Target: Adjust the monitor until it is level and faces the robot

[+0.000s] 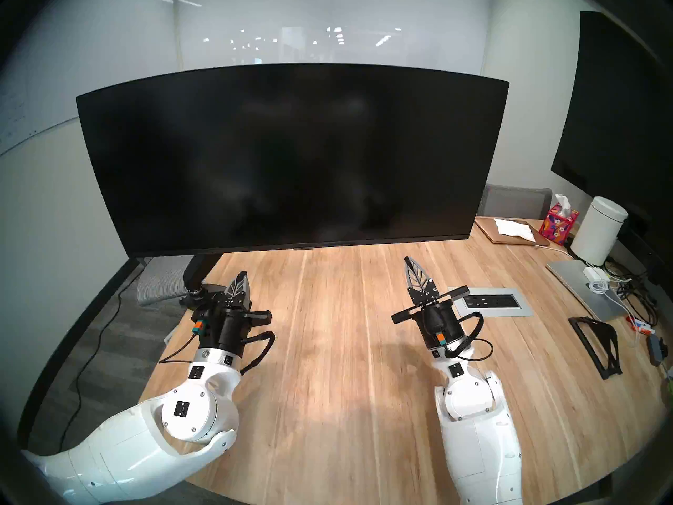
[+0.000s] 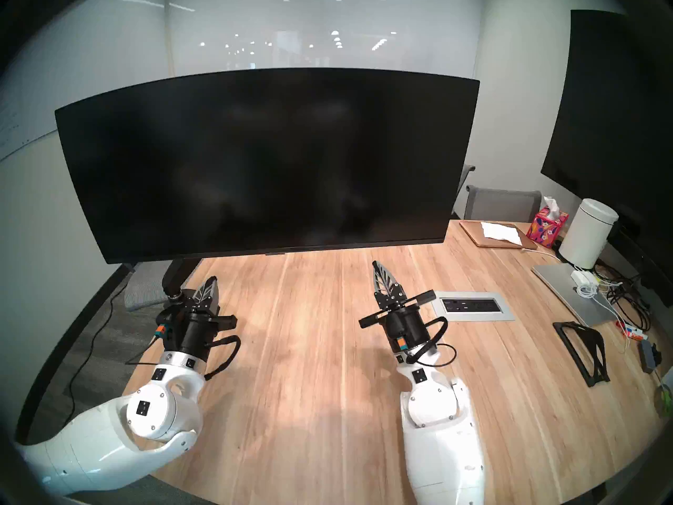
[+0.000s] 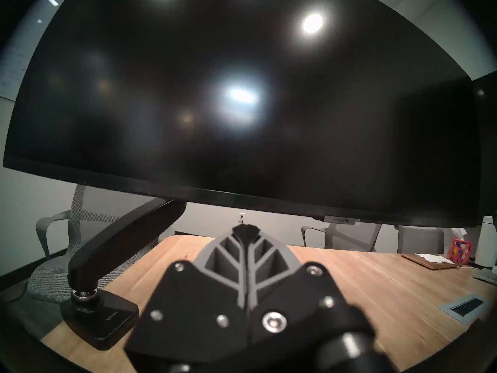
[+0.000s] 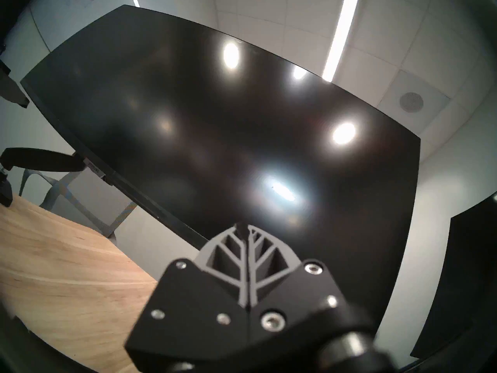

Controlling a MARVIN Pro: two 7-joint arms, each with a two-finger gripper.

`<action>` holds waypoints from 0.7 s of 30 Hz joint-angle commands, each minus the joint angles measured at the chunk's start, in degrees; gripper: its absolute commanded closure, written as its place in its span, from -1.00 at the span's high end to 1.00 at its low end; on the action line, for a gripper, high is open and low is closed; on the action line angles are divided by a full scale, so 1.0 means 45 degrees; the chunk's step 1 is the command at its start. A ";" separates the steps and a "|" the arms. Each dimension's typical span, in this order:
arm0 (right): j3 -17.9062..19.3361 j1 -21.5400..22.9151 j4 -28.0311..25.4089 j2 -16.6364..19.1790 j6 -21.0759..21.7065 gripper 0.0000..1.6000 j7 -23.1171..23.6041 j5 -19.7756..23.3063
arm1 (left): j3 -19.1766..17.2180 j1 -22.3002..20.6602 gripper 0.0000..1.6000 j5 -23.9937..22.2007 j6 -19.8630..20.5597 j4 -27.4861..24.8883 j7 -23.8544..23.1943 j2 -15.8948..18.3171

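The monitor [image 1: 291,158] [image 2: 266,161] is a very wide, curved black screen, dark and unlit, filling the far middle of the head views; its left end sits lower than its right. Its black articulated arm [image 3: 126,238] runs down to a flat base [image 3: 102,321] at the table's left edge. My left gripper [image 1: 241,276] [image 3: 246,229] is shut and empty, just in front of that base, below the screen's lower edge. My right gripper [image 1: 408,261] [image 4: 243,227] is shut and empty too, pointing up at the screen [image 4: 215,135] from below its right half, clear of it.
The wooden table [image 1: 327,347] has an inset power box [image 1: 491,301] right of my right gripper. Further right lie a silver closed laptop [image 1: 579,285], cables, a black stand [image 1: 597,344], a white canister [image 1: 597,234], a tissue box [image 1: 561,222] and a wooden board [image 1: 510,231]. A flat black wall screen [image 1: 619,121] hangs at right.
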 commanded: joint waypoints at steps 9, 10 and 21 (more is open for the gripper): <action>-0.0025 0.0116 -0.0201 0.0003 -0.0061 -0.84 -0.0031 0.0056 | 0.0049 -0.0133 -1.00 0.0641 0.0455 -0.0378 0.0724 -0.0366; -0.0026 0.0116 -0.0201 0.0004 -0.0061 -0.84 -0.0031 0.0056 | 0.0058 -0.0140 -1.00 0.0675 0.0483 -0.0378 0.0762 -0.0381; -0.0026 0.0116 -0.0201 0.0004 -0.0061 -0.84 -0.0031 0.0056 | 0.0104 -0.0172 -1.00 0.0737 0.0433 -0.0354 0.0883 -0.0461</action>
